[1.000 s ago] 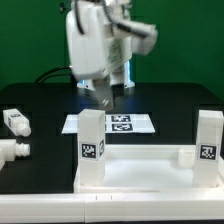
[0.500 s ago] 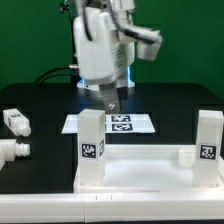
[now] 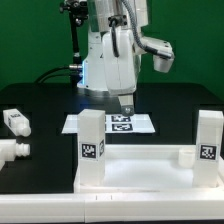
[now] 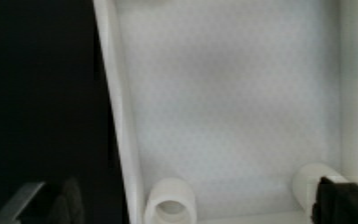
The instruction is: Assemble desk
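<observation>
Two upright legs (image 3: 92, 148) on desk top (image 3: 140, 172), loose legs (image 3: 14, 122) beside

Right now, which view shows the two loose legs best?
The exterior view: both lie on the table at its left, one loose leg behind the other. The wrist view shows neither.

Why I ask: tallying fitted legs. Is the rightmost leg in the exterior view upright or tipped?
Upright: the leg stands vertical on the desk top's corner, tag facing the camera. Whether it's screwed tight, cannot tell.
</observation>
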Motion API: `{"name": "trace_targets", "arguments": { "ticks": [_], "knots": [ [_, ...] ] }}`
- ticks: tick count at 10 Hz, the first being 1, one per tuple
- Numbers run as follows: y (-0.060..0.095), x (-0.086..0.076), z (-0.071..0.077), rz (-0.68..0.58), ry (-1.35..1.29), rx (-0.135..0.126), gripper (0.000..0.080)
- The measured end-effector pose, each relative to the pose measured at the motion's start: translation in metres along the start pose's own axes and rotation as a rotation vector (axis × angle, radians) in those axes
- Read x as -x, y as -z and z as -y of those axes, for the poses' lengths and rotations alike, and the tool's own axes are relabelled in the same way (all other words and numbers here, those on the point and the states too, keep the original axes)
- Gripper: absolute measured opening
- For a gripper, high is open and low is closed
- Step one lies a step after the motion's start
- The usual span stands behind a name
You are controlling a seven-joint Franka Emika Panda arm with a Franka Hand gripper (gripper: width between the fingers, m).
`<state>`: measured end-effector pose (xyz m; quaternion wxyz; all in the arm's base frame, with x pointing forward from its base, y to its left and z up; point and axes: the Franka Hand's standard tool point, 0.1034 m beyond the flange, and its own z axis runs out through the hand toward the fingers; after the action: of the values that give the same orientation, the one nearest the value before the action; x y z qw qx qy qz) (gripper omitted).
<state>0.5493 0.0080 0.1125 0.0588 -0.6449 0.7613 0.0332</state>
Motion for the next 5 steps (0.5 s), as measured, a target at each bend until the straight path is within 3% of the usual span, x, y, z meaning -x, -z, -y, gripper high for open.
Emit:
{"name": "trace_targets", "arguments": {
  "ticks": [1,2,4,5],
  "knots": [
    [-0.003,0.000,-0.003,-0.007,0.005,-0.005,0.0649],
    [-0.014,0.000,-0.017,-0.024,0.023,-0.003,0.0649],
    [-0.034,-0.001,-0.044,-0.053,0.061,0.028,0.0649],
    [-0.031,-0.001,-0.039,-0.050,0.059,0.021,0.0649]
  ]
}}
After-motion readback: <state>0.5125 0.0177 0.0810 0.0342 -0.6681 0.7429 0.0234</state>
